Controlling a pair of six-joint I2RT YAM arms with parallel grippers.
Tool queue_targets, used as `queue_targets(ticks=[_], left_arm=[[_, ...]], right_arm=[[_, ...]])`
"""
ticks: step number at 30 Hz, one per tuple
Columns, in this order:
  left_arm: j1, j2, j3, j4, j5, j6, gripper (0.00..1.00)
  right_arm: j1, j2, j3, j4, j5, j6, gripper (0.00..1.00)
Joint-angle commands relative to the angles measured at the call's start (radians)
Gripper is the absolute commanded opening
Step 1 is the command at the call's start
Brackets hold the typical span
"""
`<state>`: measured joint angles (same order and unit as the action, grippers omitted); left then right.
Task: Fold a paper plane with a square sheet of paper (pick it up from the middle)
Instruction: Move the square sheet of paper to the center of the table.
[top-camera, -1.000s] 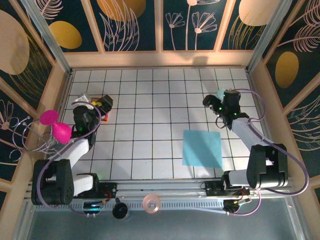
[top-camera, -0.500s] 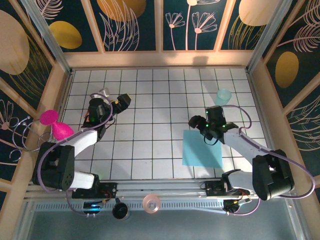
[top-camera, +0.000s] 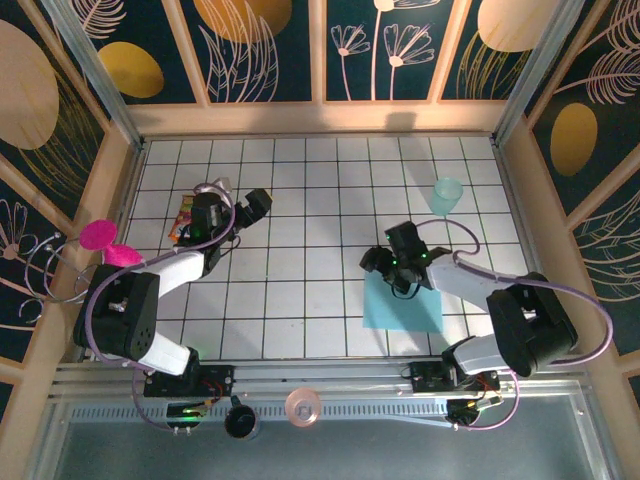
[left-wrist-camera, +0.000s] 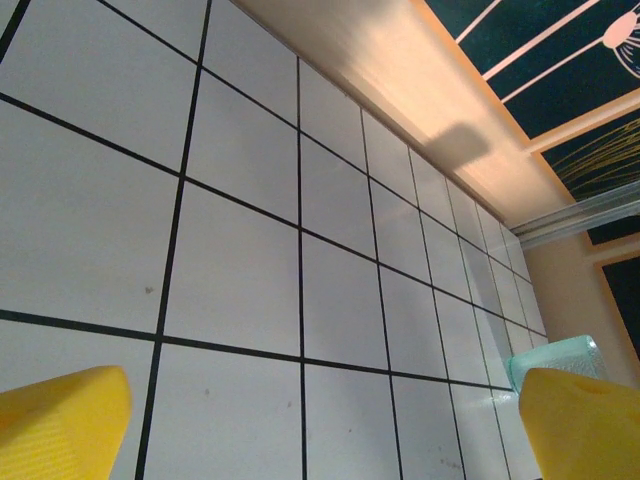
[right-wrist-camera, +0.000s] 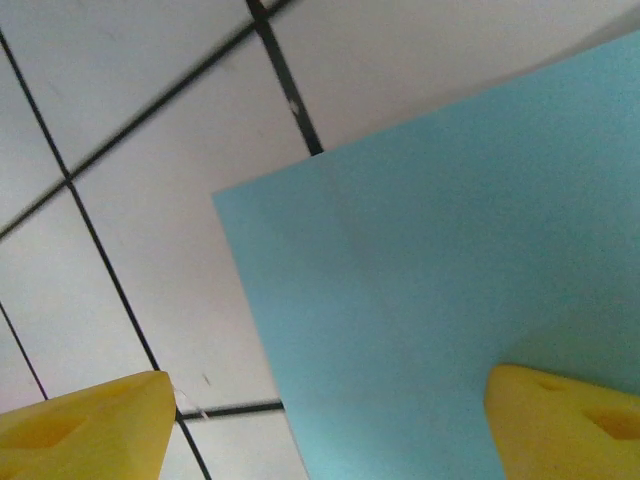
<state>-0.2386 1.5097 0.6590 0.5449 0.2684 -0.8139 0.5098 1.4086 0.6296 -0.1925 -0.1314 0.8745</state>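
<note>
So here's the setup: the thin light-blue square sheet of paper (top-camera: 412, 305) is lying flat on the white tiled bench (top-camera: 300, 280), in the right half and close to the near edge. It's plain, with no creases I can see.

The right tool (top-camera: 388, 268) is moving over the sheet's far-left corner. From its wrist camera that corner of the paper sits right between the two yellow fingertips (right-wrist-camera: 85, 425). One tip is over bare tile just off the left edge of the sheet and the other is over the blue. The jaws are spread wide with nothing caught in them. Can't honestly tell whether the tips are touching the surface or just above it.

The left tool (top-camera: 256, 204) is way over in the left half of the bench, toward the far-left corner and well apart from the paper. Its yellow tips are also spread wide with nothing between them, just white tiles and black grid lines. Its wrist camera looks across the bench toward the far edge.

There's also a translucent pale-teal plastic cup (top-camera: 447, 193) standing in the right half toward the far edge, beyond the sheet and not touching it. A bit of it peeks out above the right-hand fingertip in the left wrist view.
</note>
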Motion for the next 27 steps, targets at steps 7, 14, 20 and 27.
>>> queue_targets(ticks=[7, 14, 20, 27], left_arm=[[-0.005, 0.045, 0.058, -0.076, 0.006, -0.007, 0.99], [-0.006, 0.063, 0.088, -0.156, 0.026, 0.002, 0.99], [-0.006, 0.067, 0.097, -0.197, 0.040, -0.002, 0.99], [-0.023, 0.072, 0.098, -0.165, 0.108, -0.047, 0.96]], right_arm=[[0.009, 0.244, 0.132, 0.168, 0.026, 0.045, 0.81], [0.040, 0.494, 0.374, 0.248, -0.020, 0.102, 0.80], [0.056, 0.629, 0.563, 0.308, -0.092, 0.144, 0.76], [-0.030, 0.415, 0.496, 0.342, -0.127, 0.043, 0.75]])
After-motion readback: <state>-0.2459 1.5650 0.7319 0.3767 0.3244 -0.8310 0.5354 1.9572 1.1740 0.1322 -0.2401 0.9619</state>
